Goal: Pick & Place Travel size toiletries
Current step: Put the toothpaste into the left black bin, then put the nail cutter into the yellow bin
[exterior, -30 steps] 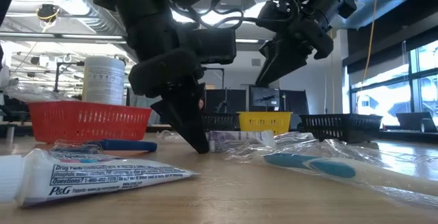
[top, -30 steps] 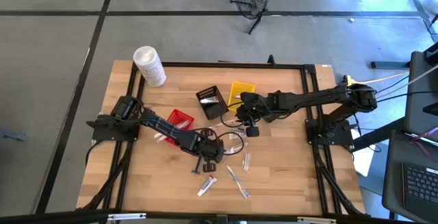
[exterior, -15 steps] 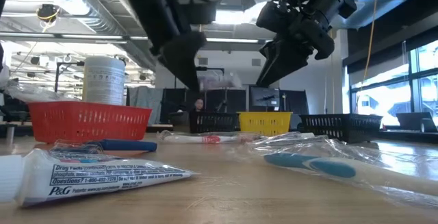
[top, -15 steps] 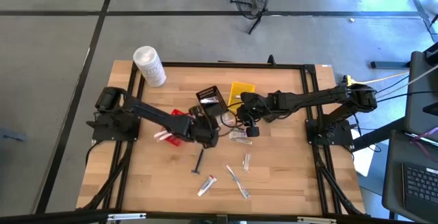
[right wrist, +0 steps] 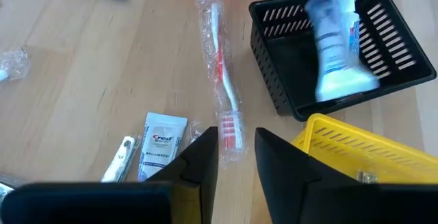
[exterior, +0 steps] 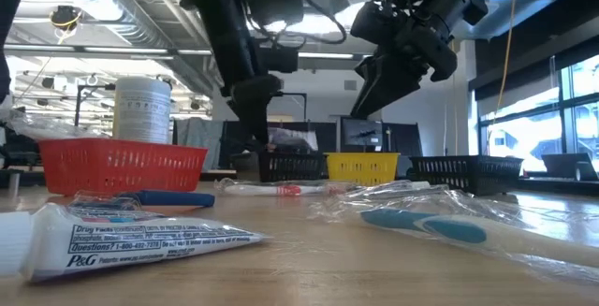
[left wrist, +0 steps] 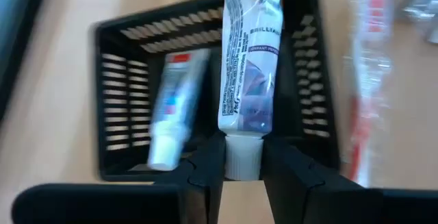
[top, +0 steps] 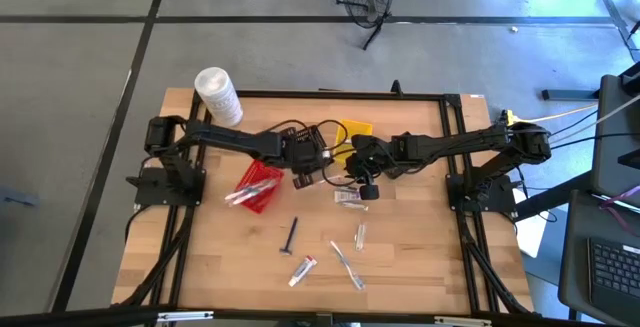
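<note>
My left gripper [top: 304, 159] is shut on a white toothpaste tube [left wrist: 250, 66] above the small black basket [left wrist: 123, 94], which holds another white tube [left wrist: 171, 107]. The held tube also shows in the right wrist view [right wrist: 332, 46] and the low view [exterior: 290, 138]. My right gripper [right wrist: 237, 148] is open and empty, just right of the left one, above a wrapped toothbrush [right wrist: 220, 80] and a small tube [right wrist: 161, 148] that lie on the table. More toiletries lie nearer the front: a black stick [top: 292, 235], a tube [top: 303, 269], white sticks [top: 347, 263] and a sachet [top: 360, 235]. My left gripper pinches the tube's white cap end [left wrist: 243, 161] between its two fingers. The fingers come from above, slanting down. The tube sticks out past the fingertips in line with them. It is lifted clear of the table, over the inside of the black basket.
A yellow basket [top: 355, 130] stands just right of the black one, and a red basket [top: 258, 185] with items lies to the left. A large white tub [top: 218, 95] stands at the far left corner. The two grippers are close together at mid-table.
My left gripper, shut on the tube, has risen from the middle of the table and gone toward the far edge, to above the black basket. The tube has been lifted clear of the table and carried along.
</note>
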